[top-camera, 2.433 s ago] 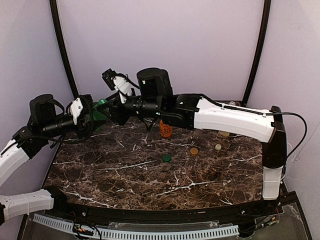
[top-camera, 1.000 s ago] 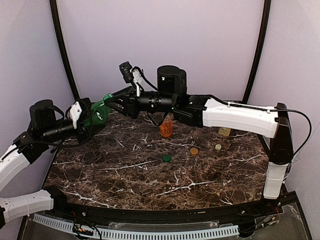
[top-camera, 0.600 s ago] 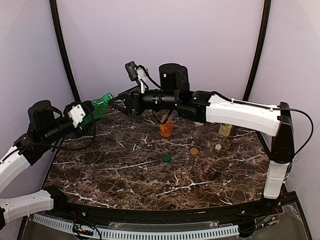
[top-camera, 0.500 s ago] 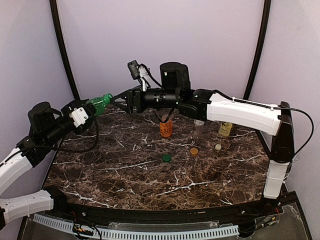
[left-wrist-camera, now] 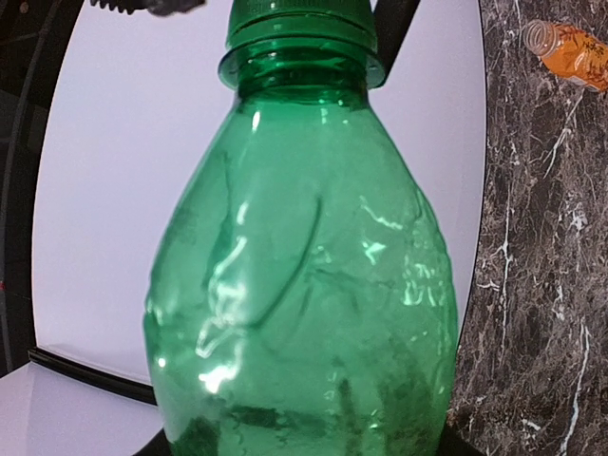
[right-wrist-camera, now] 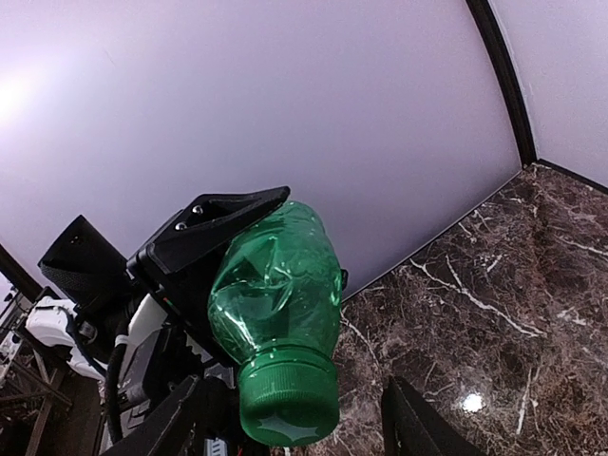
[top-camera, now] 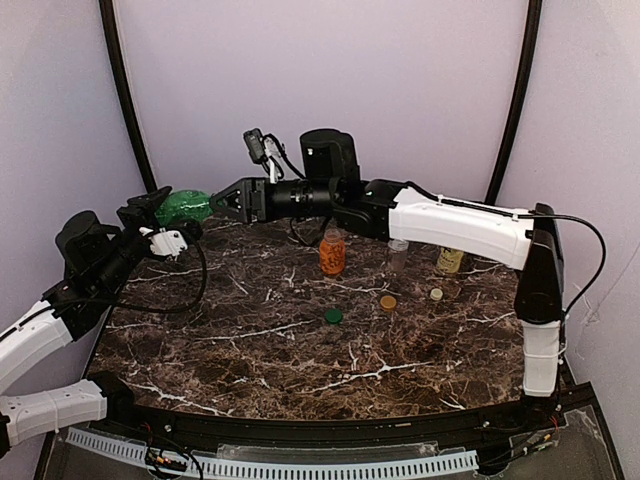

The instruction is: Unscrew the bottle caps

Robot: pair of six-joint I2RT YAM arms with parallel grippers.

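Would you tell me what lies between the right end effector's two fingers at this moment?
The cap of the green bottle, screwed on, sits between the open fingers; the right wrist view shows it.

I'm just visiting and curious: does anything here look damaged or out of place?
Yes: the green bottle, held in the air by the left hand, has dented, crumpled walls. Its cap is on, and the right hand sits open around it.

Marble tbl [top-camera: 250, 345] w/ orange btl [top-camera: 331, 256], green cap [top-camera: 333, 316], brown cap [top-camera: 388, 302], cream cap [top-camera: 436, 294]
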